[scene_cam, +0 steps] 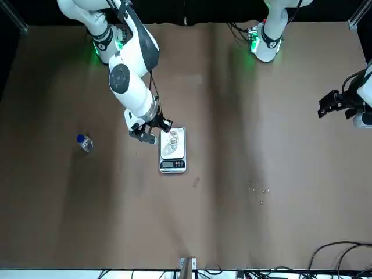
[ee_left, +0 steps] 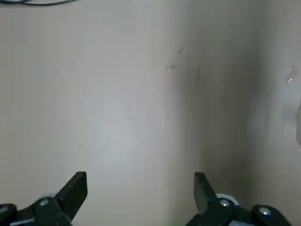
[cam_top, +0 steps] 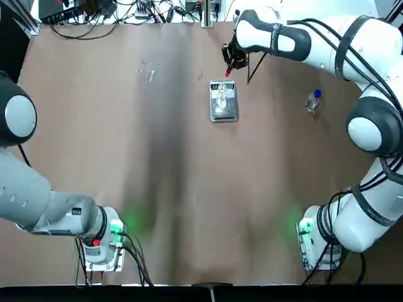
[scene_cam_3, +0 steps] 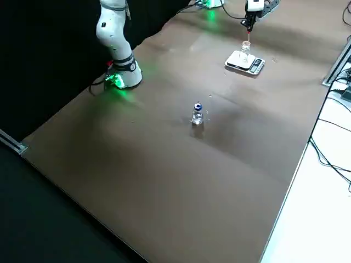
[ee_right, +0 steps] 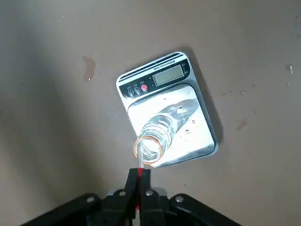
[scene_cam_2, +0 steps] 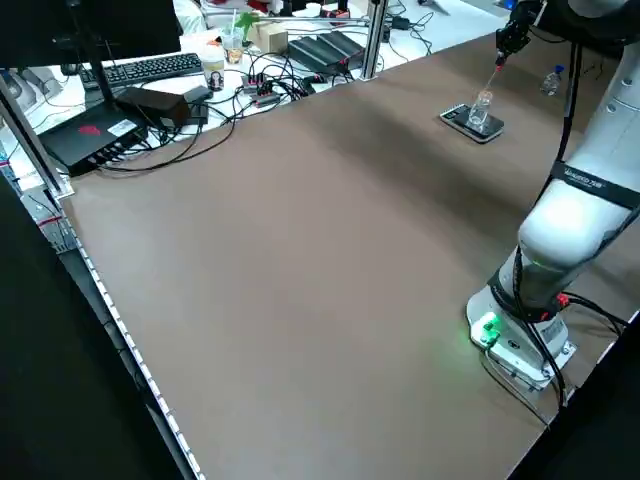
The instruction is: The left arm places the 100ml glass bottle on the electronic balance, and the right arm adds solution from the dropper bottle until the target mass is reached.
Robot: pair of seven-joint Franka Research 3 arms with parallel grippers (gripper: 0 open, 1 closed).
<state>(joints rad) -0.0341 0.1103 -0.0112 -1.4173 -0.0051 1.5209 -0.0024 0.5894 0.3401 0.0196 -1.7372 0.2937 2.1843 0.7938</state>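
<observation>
- Far left, the left gripper (ee_left: 141,178) hangs over the table (cam_top: 157,189), its two fingers apart with nothing between them, away from the balance.
- Next come some clear droplets (cam_top: 150,74), scattered on the tabletop near its far side.
- Then the electronic balance (ee_right: 188,143), flat on the table, its display (ee_right: 168,75) turned away from the robot's bases; the reading is too faint to make out.
- The open glass bottle (ee_right: 157,134) stands upright on the balance's plate – droplets lie on the metal beside it.
- Just right of that, the right gripper (ee_right: 139,171) is above the bottle, fingers closed on the red part of the dropper (ee_right: 140,156). The clear tube points down at the bottle's mouth – whether its tip is inside, I cannot tell.
- Farthest right among the things on the table, a small clear bottle with a blue top (scene_cam_3: 197,114) stands upright, well apart from the balance.
</observation>
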